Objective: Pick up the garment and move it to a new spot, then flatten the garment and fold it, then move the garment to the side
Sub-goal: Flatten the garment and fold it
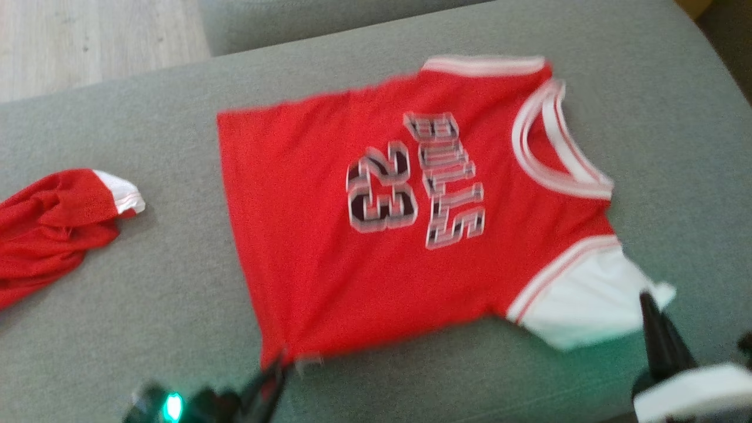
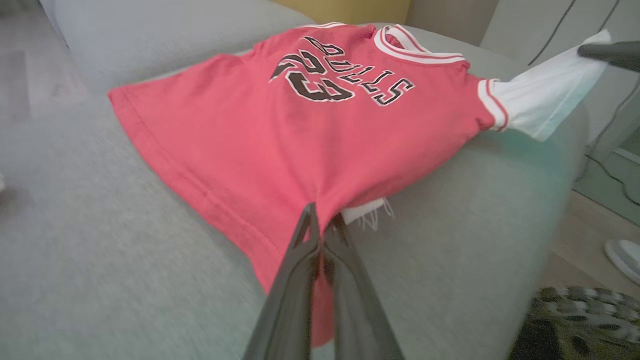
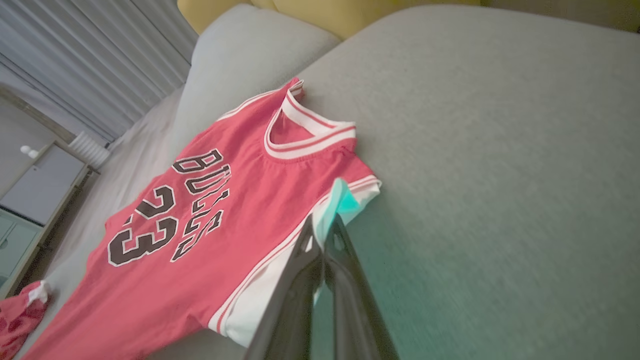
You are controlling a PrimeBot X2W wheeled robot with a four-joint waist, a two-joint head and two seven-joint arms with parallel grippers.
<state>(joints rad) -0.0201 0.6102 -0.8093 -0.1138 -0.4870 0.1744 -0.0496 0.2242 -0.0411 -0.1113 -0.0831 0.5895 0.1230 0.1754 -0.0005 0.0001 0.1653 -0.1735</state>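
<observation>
Red Bulls jersey (image 1: 364,235) spread on grey sofa (image 1: 147,329); left pincer (image 1: 276,370) clamped on its hem (image 2: 210,200) at 7 o'clock, right pincer (image 1: 646,299) clamped on its white sleeve (image 1: 587,305) at 4 o'clock.

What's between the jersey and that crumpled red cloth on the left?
Only bare grey cushion separates the jersey and the cloth, as the head view shows.
</observation>
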